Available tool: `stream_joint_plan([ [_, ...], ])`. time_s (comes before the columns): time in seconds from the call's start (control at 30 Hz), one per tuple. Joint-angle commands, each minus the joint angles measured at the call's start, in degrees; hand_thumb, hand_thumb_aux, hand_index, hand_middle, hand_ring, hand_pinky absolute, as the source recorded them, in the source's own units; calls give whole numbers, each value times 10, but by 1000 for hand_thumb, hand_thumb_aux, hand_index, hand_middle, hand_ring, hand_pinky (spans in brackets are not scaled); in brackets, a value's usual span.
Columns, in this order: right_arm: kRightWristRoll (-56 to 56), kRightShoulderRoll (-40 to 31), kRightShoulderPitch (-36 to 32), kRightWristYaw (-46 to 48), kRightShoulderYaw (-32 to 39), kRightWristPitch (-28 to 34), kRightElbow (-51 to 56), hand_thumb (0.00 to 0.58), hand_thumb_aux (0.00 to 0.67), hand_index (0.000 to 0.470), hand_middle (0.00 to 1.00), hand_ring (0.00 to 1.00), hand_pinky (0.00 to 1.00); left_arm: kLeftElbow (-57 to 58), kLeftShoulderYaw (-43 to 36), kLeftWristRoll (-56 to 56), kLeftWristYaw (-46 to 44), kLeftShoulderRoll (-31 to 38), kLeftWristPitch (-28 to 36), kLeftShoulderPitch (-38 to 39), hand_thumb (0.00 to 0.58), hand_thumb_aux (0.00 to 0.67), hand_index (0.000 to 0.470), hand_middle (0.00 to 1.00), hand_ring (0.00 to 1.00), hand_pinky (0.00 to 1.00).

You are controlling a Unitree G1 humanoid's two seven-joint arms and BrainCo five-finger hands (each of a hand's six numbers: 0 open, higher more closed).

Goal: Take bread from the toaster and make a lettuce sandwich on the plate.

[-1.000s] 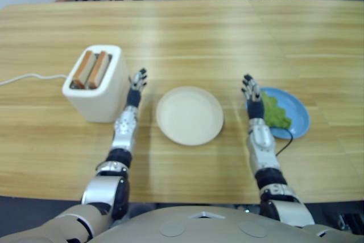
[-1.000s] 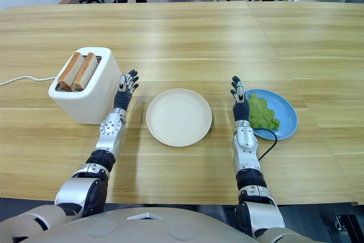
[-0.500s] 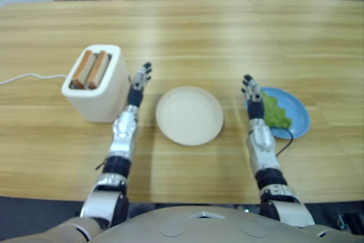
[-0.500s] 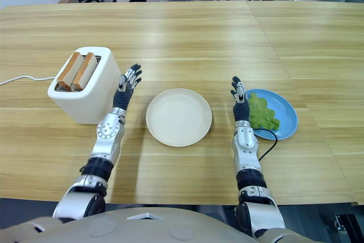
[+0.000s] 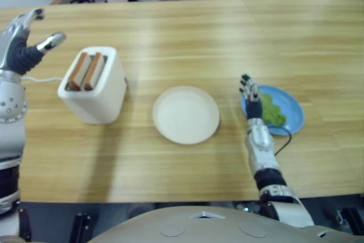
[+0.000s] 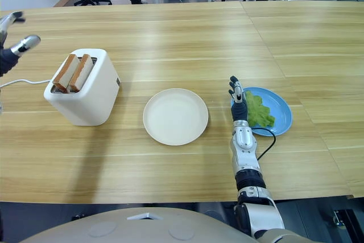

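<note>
Two bread slices [image 5: 88, 71] stand in the toaster [image 5: 96, 98] at the left of the desk [image 5: 170, 44], the left robot hand [image 5: 21, 52] open and empty up beside it, seemingly poised to pluck one, while the open right robot hand [image 5: 252, 102] hovers beside the lettuce [image 5: 273, 112], flanking the bare cream plate [image 5: 186, 114].

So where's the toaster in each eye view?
Left eye view: toaster left of centre, about mid-height, two bread slices in its slots.
Right eye view: toaster again left of centre, slightly nearer the left edge.
Shared landmark: the cream plate sits just to its right in both.
</note>
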Motion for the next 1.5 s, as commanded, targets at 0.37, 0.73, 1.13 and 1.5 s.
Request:
stream_joint_plan([
  [0.37, 0, -3, 3, 4, 0, 11, 1, 0, 0, 0, 0, 0, 0, 138, -123, 88, 15, -16, 44, -39, 0, 0, 0, 0, 0, 0],
  [0.73, 3, -6, 9, 2, -5, 17, -3, 0, 0, 0, 0, 0, 0, 136, -163, 113, 14, -30, 56, -38, 0, 0, 0, 0, 0, 0],
  [1.13, 4, -5, 19, 2, -6, 24, -18, 0, 0, 0, 0, 0, 0, 142, -193, 135, 11, -42, 66, -30, 0, 0, 0, 0, 0, 0],
  [1.5, 4, -5, 24, 1, -6, 30, -25, 0, 0, 0, 0, 0, 0, 135, -172, 122, 46, -51, 59, -34, 580, 670, 460, 0, 0, 0],
])
